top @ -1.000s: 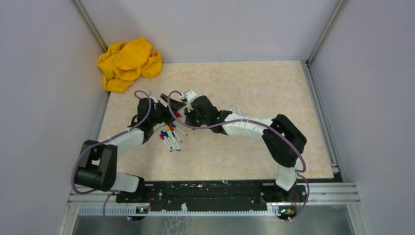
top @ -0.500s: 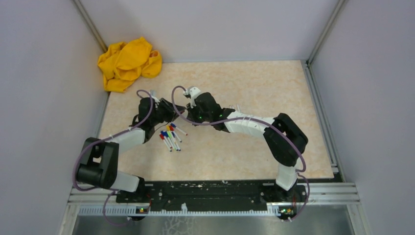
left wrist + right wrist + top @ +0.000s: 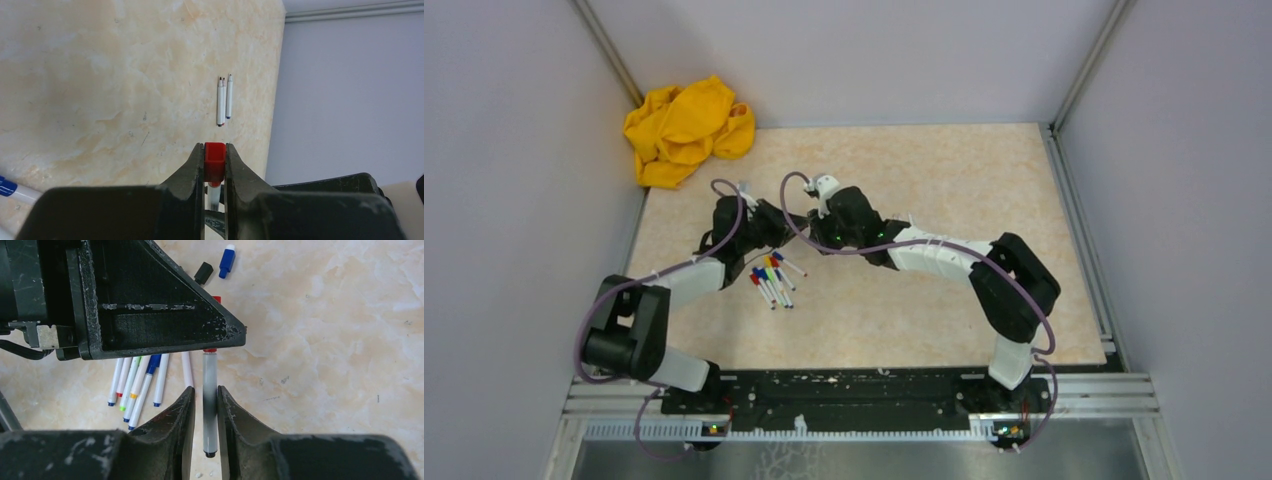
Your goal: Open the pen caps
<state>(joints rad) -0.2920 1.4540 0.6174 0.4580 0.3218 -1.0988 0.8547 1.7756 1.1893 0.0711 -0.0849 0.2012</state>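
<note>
Red cap [image 3: 215, 165] sits clamped in left hand [image 3: 215, 150]; right hand [image 3: 205, 392], slightly parted, flanks its barrel [image 3: 210, 410].

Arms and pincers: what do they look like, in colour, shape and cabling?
The left arm and right arm alternate white links with black joints; a purple-grey cable loops along each. Green lights glow near the right wrist. Left pincer and right pincer are matte black, tapered, with scuffed edges.

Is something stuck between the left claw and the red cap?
Nothing visible is. The left claw is shut right on the red cap, with one finger pressing each side. The pen's white barrel runs from the cap to between the fingers of the right claw.
</note>
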